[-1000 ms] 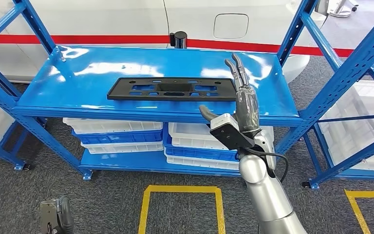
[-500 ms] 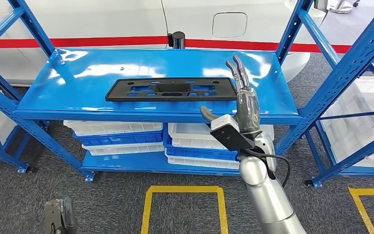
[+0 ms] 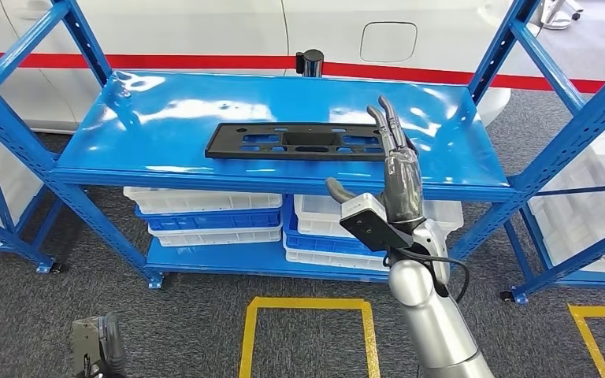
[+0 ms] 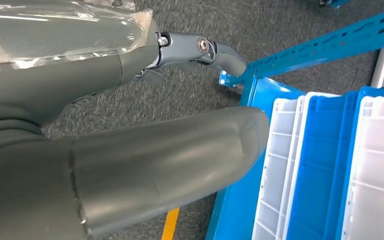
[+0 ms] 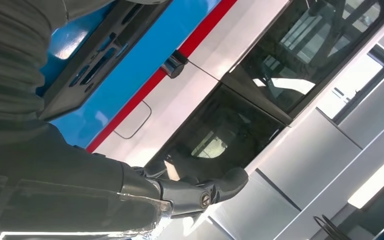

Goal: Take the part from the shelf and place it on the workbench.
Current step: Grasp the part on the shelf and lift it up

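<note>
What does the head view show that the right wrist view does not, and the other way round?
Head view alone: the whole blue shelf, white and blue bins stacked below it, yellow floor lines, and the left hand hanging low. Right wrist view alone: a dark window of the white vehicle behind the shelf. Both: the black part lying flat on the shelf, the red barrier belt in front of the vehicle, and the right hand, raised near the part's end with its fingers straight, holding nothing.

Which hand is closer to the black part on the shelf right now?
Right. The right hand is raised at the black part's right end, fingers straight. The left hand hangs low near the floor, well below the shelf.
</note>
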Robot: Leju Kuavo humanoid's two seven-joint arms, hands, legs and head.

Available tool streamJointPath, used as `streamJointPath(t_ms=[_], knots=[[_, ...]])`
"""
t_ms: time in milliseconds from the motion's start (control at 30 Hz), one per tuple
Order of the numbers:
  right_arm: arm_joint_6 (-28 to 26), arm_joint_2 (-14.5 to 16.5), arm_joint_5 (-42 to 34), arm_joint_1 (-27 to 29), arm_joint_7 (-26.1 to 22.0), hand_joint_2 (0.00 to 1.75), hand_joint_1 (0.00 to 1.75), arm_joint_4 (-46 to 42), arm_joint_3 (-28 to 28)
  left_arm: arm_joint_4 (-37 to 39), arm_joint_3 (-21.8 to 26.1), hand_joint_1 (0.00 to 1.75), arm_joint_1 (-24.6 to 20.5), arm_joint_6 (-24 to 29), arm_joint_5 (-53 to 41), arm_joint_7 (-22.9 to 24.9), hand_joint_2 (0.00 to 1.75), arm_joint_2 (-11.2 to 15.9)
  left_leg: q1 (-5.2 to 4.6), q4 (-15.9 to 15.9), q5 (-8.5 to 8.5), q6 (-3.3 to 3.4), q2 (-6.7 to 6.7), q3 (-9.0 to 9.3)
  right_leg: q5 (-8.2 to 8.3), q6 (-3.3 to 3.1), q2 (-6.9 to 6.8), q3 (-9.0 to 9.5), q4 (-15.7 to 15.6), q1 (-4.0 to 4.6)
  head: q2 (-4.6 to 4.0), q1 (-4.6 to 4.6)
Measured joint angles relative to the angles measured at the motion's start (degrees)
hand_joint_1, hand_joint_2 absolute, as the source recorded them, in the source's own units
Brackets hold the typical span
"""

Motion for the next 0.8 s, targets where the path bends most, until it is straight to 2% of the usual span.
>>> streamJointPath(t_ms=[67,100,167,233,300,367,400,433,467,533,567,600,633,700,767,800], knots=[[0.00,0.02,0.35,-0.03,0.28,1.75,0.00,-0.33,0.00,0.06,-0.01,0.00,-0.16,0.01,-0.04,0.00,0.00,-0.08,-0.51,0.16,-0.06,-0.07,-0.10,-0.07,2.57,-0.75,0.04,4.12,-7.91,0.69,0.00,-0.03],[0.03,0.04,0.61,-0.02,0.45,1.75,0.00,-0.53,0.00,0.11,-0.02,0.00,-0.22,0.01,-0.07,0.00,0.00,-0.11,-0.64,0.23,-0.08,-0.14,-0.11,-0.15,3.15,-1.15,0.04,5.12,-9.81,0.93,0.00,-0.04],[0.20,0.10,0.99,-0.02,0.77,1.75,0.00,-0.74,0.01,0.27,-0.02,0.00,-0.28,0.02,-0.07,0.01,0.00,-0.11,-0.75,0.27,-0.07,-0.33,-0.05,-0.28,3.55,-1.65,0.01,5.45,-10.54,0.97,0.00,-0.05],[0.52,0.28,1.31,-0.14,1.00,1.75,0.00,-0.77,0.01,0.41,-0.02,0.00,-0.34,0.03,-0.07,0.00,0.00,0.03,-0.70,1.06,-0.74,-0.83,0.01,-0.73,3.81,-2.02,0.00,5.65,-10.81,0.32,0.00,-0.06],[0.97,0.57,1.74,-0.40,1.20,1.75,0.00,-0.75,0.03,0.51,-0.02,0.00,-0.43,0.03,-0.08,0.01,0.00,0.16,-0.26,5.45,-3.41,-1.81,0.05,-2.72,3.93,-2.34,-0.03,5.86,-11.02,-0.33,0.00,-0.17],[1.44,0.76,2.16,-0.67,1.49,1.75,0.00,-0.54,0.07,0.69,-0.02,0.00,-0.40,0.02,-0.15,0.23,0.00,0.23,0.62,12.94,-6.76,-2.87,0.14,-6.21,3.90,-2.44,-0.07,5.83,-11.01,-0.45,0.00,-0.25],[1.62,0.80,2.32,-0.76,1.58,1.75,0.00,-0.35,0.08,0.81,-0.02,0.00,-0.35,0.02,-0.21,0.41,0.00,0.29,1.09,15.54,-7.47,-3.31,0.21,-7.52,3.90,-2.43,-0.09,5.81,-11.00,-0.53,0.00,-0.25],[1.74,0.82,2.45,-0.81,1.64,1.75,0.00,-0.12,0.10,0.92,-0.02,0.00,-0.32,0.01,-0.32,0.62,0.00,0.34,1.52,16.25,-7.19,-3.72,0.29,-7.95,3.89,-2.40,-0.10,5.80,-10.97,-0.68,0.00,-0.25],[1.79,0.85,2.56,-0.87,1.64,1.75,0.00,0.10,0.12,0.99,-0.02,0.00,-0.31,0.01,-0.43,0.77,0.00,0.40,1.91,14.47,-5.79,-4.08,0.38,-7.11,3.85,-2.27,-0.11,5.84,-10.95,-0.89,0.00,-0.25],[1.81,0.92,2.68,-1.11,1.65,1.75,0.00,0.39,0.19,1.04,-0.02,0.00,-0.36,-0.01,-0.61,1.03,0.00,0.50,2.56,6.76,-2.20,-4.89,0.52,-3.15,3.70,-1.67,-0.08,5.93,-10.82,-1.24,0.00,-0.25],[1.81,0.96,2.71,-1.31,1.65,1.75,0.00,0.48,0.22,1.07,-0.03,0.00,-0.43,-0.04,-0.65,1.13,0.00,0.54,2.60,3.33,-1.14,-4.99,0.45,-1.32,3.63,-1.19,-0.04,5.89,-10.73,-1.23,0.00,-0.28],[1.81,0.98,2.73,-1.50,1.65,1.75,0.00,0.57,0.26,1.10,-0.03,0.00,-0.47,-0.07,-0.69,1.22,0.00,0.55,2.51,1.29,-0.77,-4.83,0.40,-0.24,3.65,-0.70,-0.01,5.79,-10.70,-1.15,0.00,-0.30],[1.81,0.98,2.75,-1.64,1.65,1.75,0.00,0.65,0.29,1.15,-0.03,0.00,-0.50,-0.09,-0.72,1.28,0.00,0.55,2.24,0.64,-0.96,-4.40,0.27,0.09,3.75,-0.22,0.01,5.69,-10.79,-1.06,0.00,-0.33],[1.81,0.97,2.78,-1.77,1.65,1.75,0.00,0.79,0.34,1.27,-0.02,0.00,-0.47,-0.11,-0.75,1.34,0.00,0.55,1.89,0.41,-0.69,-3.02,0.17,0.01,3.96,0.70,-0.03,5.50,-11.11,-1.12,0.00,-0.32],[1.81,0.91,2.77,-1.91,1.65,1.75,0.00,0.87,0.35,1.34,-0.01,0.00,-0.49,-0.11,-0.77,1.34,0.00,0.58,1.75,0.05,-0.30,-1.83,0.15,0.06,2.90,0.96,-0.07,4.52,-9.42,-1.16,0.00,-0.22],[1.81,0.87,2.77,-1.97,1.65,1.75,0.00,0.93,0.36,1.36,0.01,0.00,-0.51,-0.10,-0.81,1.39,0.00,0.60,1.67,-0.11,-0.19,-1.32,0.17,0.12,1.52,0.66,-0.08,3.12,-6.54,-1.11,0.00,-0.16]])
